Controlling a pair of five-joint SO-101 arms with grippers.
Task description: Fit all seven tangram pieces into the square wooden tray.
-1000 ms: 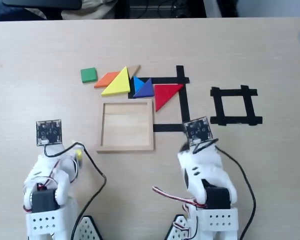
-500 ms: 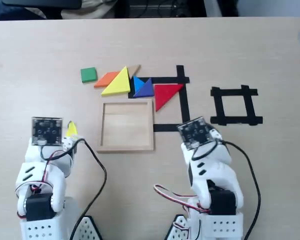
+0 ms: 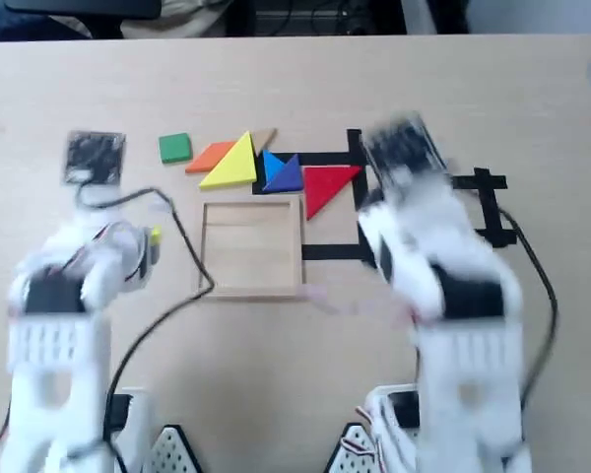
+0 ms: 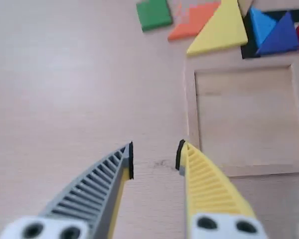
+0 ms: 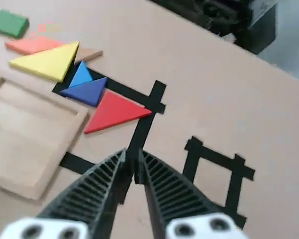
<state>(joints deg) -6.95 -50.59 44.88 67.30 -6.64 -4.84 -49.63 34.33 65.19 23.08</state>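
Observation:
The square wooden tray point(image 3: 252, 246) lies bare at mid-table. Along its far edge sit a green square point(image 3: 175, 148), an orange piece point(image 3: 212, 156), a large yellow triangle point(image 3: 234, 163), a tan piece point(image 3: 264, 138), a light blue triangle point(image 3: 272, 162), a dark blue triangle point(image 3: 286, 177) and a red triangle point(image 3: 325, 185). My left gripper point(image 4: 154, 158) is open and holds nothing, hovering just left of the tray point(image 4: 244, 114). My right gripper point(image 5: 132, 160) is shut and holds nothing, above the black tape point(image 5: 144, 124) near the red triangle point(image 5: 114, 110).
Black tape point(image 3: 357, 197) frames a square around the red triangle. A second taped square point(image 3: 483, 207) lies to the right, partly behind the right arm point(image 3: 443, 276). The left arm point(image 3: 69, 286) stands left of the tray, trailing a black cable point(image 3: 177, 296).
Both arms have lifted and swung forward from their folded poses near the front edge. The pieces and tray have not moved.

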